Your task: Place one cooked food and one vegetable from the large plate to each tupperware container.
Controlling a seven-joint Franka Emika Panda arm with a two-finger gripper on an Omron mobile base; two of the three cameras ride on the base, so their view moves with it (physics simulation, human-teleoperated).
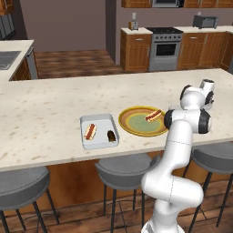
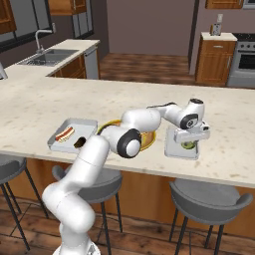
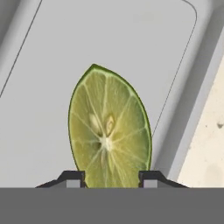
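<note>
A green lime slice [image 3: 109, 131] lies flat between my fingertips [image 3: 74, 177], with my gripper [image 3: 111, 179] shut on it. Under it lies the pale floor of the right tupperware container [image 3: 109, 39]. From the right base view my gripper [image 2: 190, 142] hangs low over that container [image 2: 172, 149], the lime slice [image 2: 189, 146] at its tips. The left tupperware container [image 1: 98, 120] holds a hot dog [image 1: 90, 131] and a small dark piece [image 1: 111, 135]. On the large plate [image 1: 132, 122] rests one hot dog [image 1: 153, 115]. My arm hides part of the large plate [image 2: 105, 126].
The counter's front edge [image 1: 91, 159] runs just before the containers, with grey stools [image 1: 123, 170] below it. A sink [image 2: 47, 57] sits at the far left counter. A stove [image 1: 166, 45] and cabinets stand at the back.
</note>
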